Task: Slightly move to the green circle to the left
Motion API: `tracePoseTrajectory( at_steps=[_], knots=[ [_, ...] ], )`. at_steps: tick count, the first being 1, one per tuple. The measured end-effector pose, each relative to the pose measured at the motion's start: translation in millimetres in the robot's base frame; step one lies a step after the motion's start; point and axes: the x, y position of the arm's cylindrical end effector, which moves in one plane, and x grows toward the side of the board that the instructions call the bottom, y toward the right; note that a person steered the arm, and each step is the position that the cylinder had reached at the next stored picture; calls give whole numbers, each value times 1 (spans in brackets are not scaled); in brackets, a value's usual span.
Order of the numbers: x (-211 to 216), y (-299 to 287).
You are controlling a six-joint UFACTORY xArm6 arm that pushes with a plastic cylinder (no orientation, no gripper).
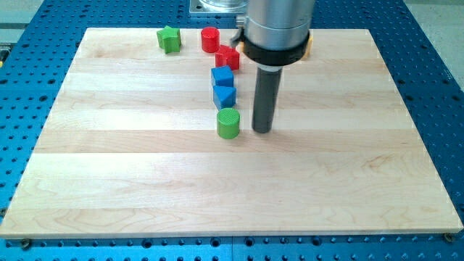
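The green circle (228,122), a short green cylinder, stands near the middle of the wooden board (145,188). My tip (262,130) rests on the board just to the view's right of the green circle, a small gap apart. Two blue blocks, a cube (222,75) and a wedge-like one (225,95), stand in a line just above the green circle toward the view's top.
A red block (228,57) and a red cylinder (210,39) lie above the blue blocks. A green star (170,38) sits at the top left. A yellow-orange block (307,48) peeks out behind the arm body. Blue perforated table surrounds the board.
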Motion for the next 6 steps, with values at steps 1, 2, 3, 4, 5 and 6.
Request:
tracePoseTrajectory(
  at_steps=[1, 2, 3, 4, 5, 6],
  knots=[
    [0, -7],
    [0, -23],
    [0, -44],
    [-24, -16],
    [-80, 1],
    [-68, -3]
  ],
)
